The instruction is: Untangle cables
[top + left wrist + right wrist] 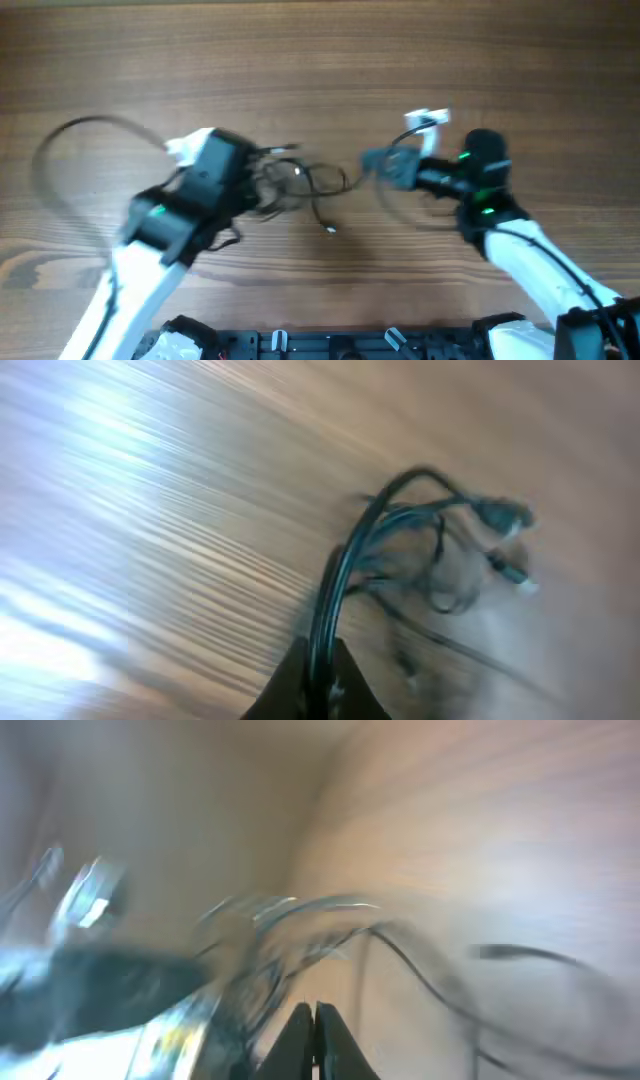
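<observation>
The cables (305,180) are a small knot of thin black cords in the middle of the wooden table, with one loose end and its plug (329,229) hanging toward the front. My left gripper (262,182) is at the knot's left side. In the left wrist view it (322,665) is shut on several cords that run up to the bundle (440,545) and its plugs (508,515). My right gripper (378,166), blurred by motion, is just right of the knot. In the right wrist view its jaws (313,1020) are shut with no cord visible between them, and blurred cords (420,960) lie beyond.
The left arm's own black cable (60,150) arcs out in a big loop at the far left. A black rail (330,345) runs along the table's front edge. Bare wooden table (320,60) stretches behind both arms.
</observation>
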Robot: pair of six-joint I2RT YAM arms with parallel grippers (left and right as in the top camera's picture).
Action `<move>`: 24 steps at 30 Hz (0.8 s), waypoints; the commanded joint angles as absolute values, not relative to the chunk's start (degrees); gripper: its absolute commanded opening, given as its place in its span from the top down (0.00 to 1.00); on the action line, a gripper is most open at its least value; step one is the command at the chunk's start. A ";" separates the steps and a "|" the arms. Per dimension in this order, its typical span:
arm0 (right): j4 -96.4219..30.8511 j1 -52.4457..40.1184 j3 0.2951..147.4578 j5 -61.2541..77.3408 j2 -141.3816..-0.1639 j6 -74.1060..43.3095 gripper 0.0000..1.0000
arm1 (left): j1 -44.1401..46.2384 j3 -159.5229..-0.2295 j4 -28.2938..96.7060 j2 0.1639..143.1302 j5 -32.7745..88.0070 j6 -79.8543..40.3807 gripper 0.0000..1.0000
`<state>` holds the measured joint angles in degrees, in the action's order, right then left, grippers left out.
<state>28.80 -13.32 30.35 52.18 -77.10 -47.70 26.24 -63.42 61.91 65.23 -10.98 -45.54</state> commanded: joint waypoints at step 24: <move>9.45 -1.15 30.74 50.89 -77.25 -34.17 0.32 | 18.68 -63.72 38.83 76.38 19.25 -52.29 0.00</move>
